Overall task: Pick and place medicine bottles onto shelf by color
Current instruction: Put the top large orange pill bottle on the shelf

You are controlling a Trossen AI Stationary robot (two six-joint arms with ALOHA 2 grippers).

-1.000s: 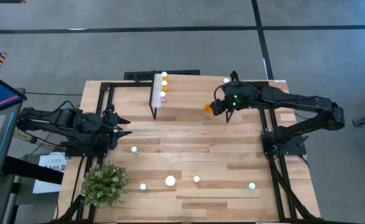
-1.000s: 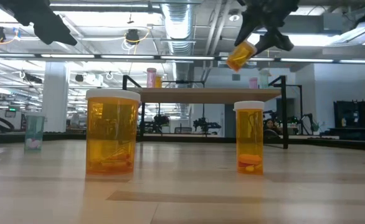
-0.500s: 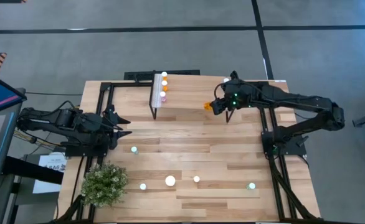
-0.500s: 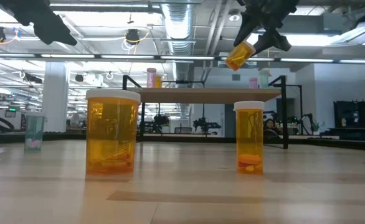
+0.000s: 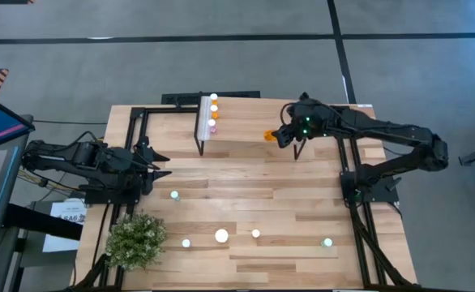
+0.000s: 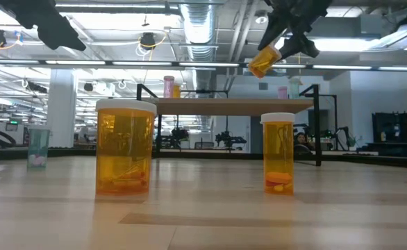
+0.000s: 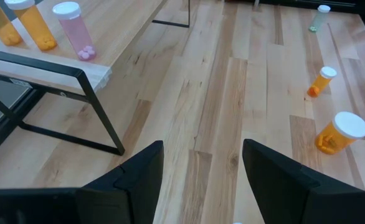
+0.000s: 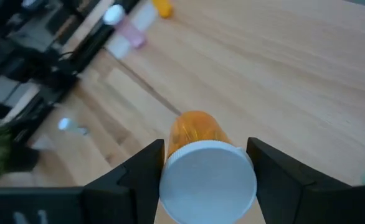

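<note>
**Orange bottle creeping toward the shelf**

Since a second ago the right gripper [image 5: 280,135] has slid a bit closer to the shelf [image 5: 233,118], carrying its orange bottle [image 5: 270,135] with it; nothing else budged.

High view: the held bottle hangs by the shelf's front edge, near one end. Three bottles [image 5: 214,111] sit in a row at the shelf's other end, two orange and one pink. The left gripper [image 5: 158,165] waits well away from the shelf, and loose bottles [image 5: 221,235] dot the table farther from the shelf.

Low view: this is the only angle that shows height. The held bottle [image 6: 264,61] is tilted, cap up, and rides above the shelf top [image 6: 235,105], so it probably clears the edge. It'll want straightening before set-down, or it may topple.

Left wrist view: fingers [image 7: 142,171] spread apart, nothing between them. It gives the clearest colour read: two orange bottles [image 7: 38,26], then the pink bottle [image 7: 74,29] beside them. So the orange one likely belongs by that pair, which means a short carry across.

Right wrist view: fingers [image 8: 146,167] clamped either side of the bottle's white cap [image 8: 208,174], which the overhead can't resolve. Grip looks centred.
</note>
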